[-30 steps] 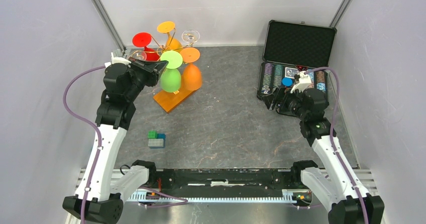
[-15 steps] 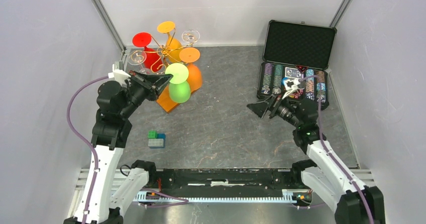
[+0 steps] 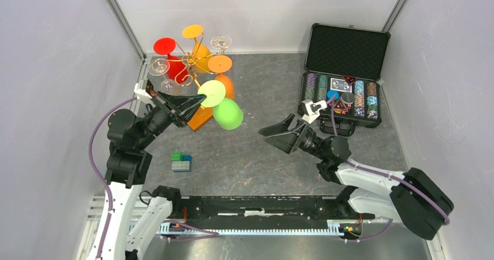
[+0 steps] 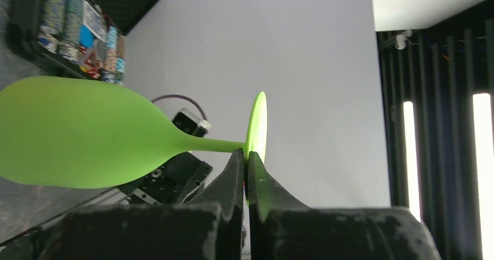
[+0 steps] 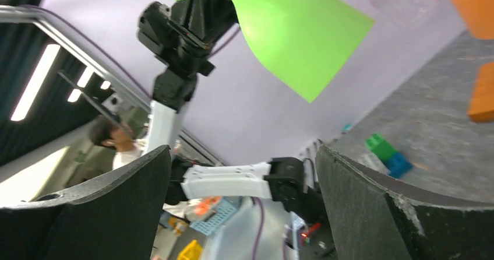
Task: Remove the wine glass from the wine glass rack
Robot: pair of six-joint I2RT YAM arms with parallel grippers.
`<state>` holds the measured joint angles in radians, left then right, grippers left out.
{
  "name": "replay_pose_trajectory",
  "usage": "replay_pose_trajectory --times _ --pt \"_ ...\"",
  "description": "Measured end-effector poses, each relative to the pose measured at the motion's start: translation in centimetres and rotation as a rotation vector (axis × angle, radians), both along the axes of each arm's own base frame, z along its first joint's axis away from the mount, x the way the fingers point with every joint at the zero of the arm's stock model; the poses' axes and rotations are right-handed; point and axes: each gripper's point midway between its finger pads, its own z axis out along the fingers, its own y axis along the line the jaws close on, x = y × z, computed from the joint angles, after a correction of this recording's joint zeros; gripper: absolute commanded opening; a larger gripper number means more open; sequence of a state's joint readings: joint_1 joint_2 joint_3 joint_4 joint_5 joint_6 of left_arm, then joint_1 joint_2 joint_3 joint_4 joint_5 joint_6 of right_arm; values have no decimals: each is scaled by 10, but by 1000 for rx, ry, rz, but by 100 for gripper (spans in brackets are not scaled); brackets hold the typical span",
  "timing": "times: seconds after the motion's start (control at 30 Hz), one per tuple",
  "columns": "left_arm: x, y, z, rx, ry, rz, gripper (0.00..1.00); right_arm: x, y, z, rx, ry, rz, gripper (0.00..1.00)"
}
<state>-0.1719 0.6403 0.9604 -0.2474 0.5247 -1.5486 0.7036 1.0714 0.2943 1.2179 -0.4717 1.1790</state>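
Pinching the flat foot by its edge, the left hand [image 4: 245,155] is closed tight on the green wine glass [image 3: 228,114]. The glass hangs tilted in the air just beside the wine glass rack [image 3: 187,59], clear of its scroll arms and above the worktop [image 3: 262,161]. The right hand [image 3: 277,135] gapes wide and empty, pointed at the bowl from nearby; the lift-off looks done, leaving, I judge, a handover or a set-down.

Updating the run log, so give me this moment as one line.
left gripper: jaws shut on green wine glass foot | glass: off wine glass rack, tilted | right gripper: jaws open, empty, facing glass
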Motion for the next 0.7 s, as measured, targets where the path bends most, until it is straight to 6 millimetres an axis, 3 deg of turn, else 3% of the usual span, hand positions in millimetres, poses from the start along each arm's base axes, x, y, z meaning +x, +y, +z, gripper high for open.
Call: replay_pose_trajectory --times 0.13,0.33,0.53,0.7 --pt "-6 -5 16 -65 -14 -34 2 -7 9 14 114 55 38 98" --pt "-13 -10 26 -109 -21 -71 2 1 27 21 168 137 59 97" --pt "-17 -14 33 -136 -30 -95 2 7 42 39 214 166 94 77" --pt "-16 -14 37 -151 -41 -88 2 15 50 36 229 238 98 58"
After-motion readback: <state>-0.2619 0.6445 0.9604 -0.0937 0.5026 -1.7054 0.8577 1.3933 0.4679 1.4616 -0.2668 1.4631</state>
